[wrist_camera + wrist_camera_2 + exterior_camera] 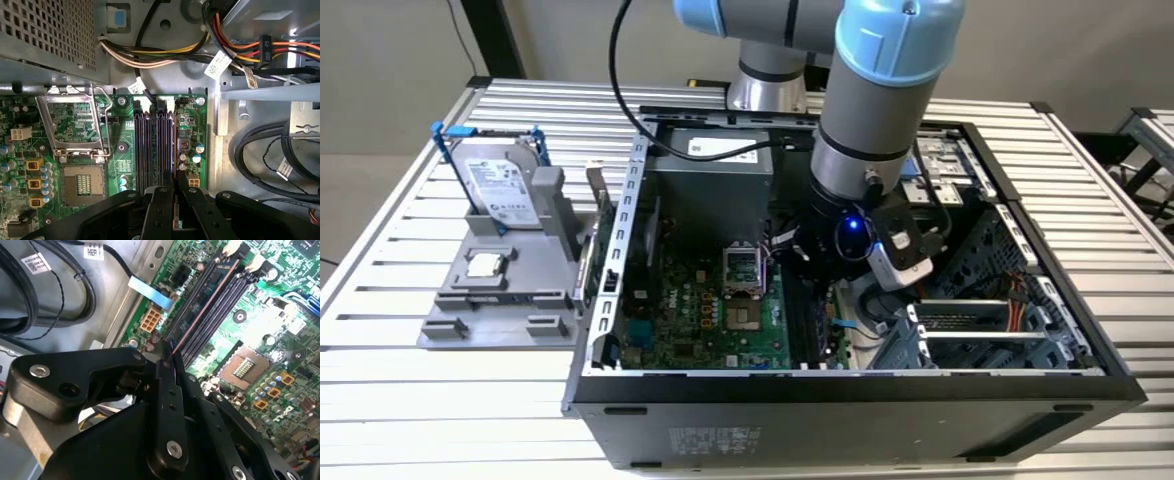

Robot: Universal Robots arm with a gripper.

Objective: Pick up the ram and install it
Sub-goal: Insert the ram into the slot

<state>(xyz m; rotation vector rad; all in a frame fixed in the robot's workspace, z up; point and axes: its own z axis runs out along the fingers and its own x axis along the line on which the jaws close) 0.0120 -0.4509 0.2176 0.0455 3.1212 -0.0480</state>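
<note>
Wrist cameras look down past the black gripper onto the green motherboard, a closeness the exterior view lacks. In the second wrist view the ram stands on edge in one of the long dark memory slots, its thin edge running away from the gripper, and the closed-together fingers pinch its near end. In the first wrist view the gripper sits over the same slots, beside the open processor socket and a bundle of coloured cables.

From the exterior view, the arm reaches down into the open computer case, which lies on a slatted metal table. Towards that view's left, a grey holder on the table carries a hard drive and a small square processor chip, well apart from the gripper.
</note>
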